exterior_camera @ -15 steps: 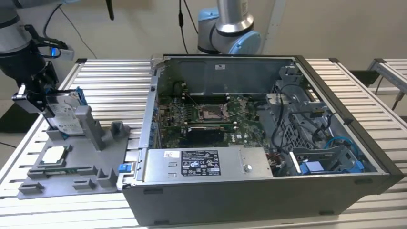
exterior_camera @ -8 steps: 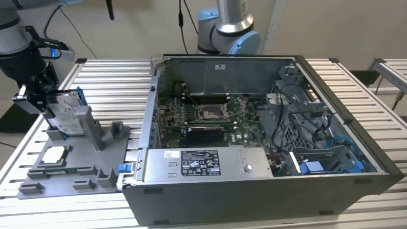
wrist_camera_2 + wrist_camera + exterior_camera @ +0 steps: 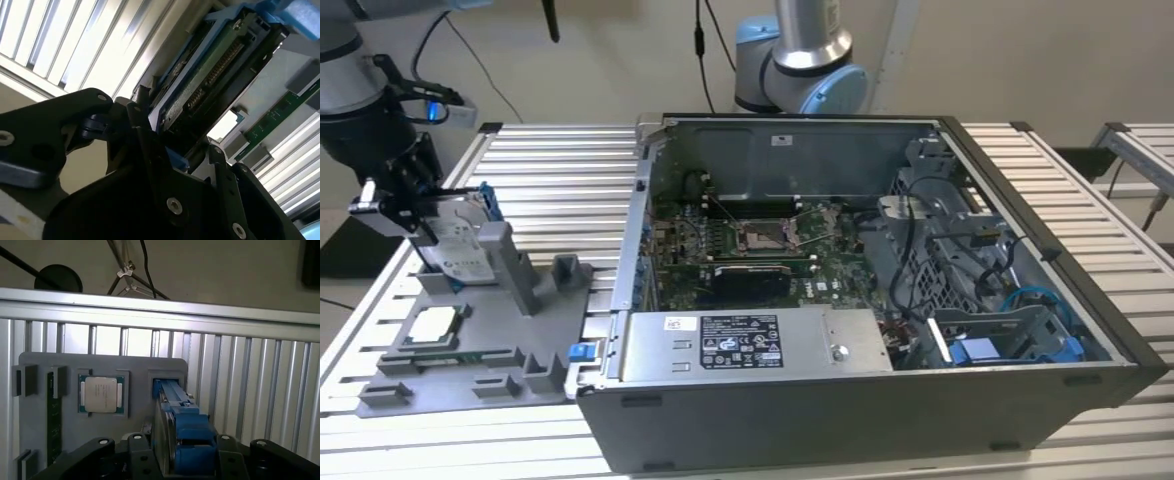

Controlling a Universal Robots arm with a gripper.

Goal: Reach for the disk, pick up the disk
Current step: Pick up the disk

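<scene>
While the disk (image 3: 458,240) stands on edge in a slot of the grey fixture (image 3: 520,335) on the desk (image 3: 560,170), the end effector (image 3: 403,205) sits at its upper end. In both wrist views the end effector (image 3: 182,440) (image 3: 180,135) straddles the blue-framed disk (image 3: 175,405) (image 3: 210,65); cannot tell whether it is clamped on it or just flanking it. A chip (image 3: 100,394) lies flat on the fixture beside the disk. An open computer case (image 3: 854,400) sits to the exterior view's right.

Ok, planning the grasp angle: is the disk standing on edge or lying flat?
Standing on edge: in the exterior view the disk stands upright in the grey holder tray, its labelled face vertical.
</scene>
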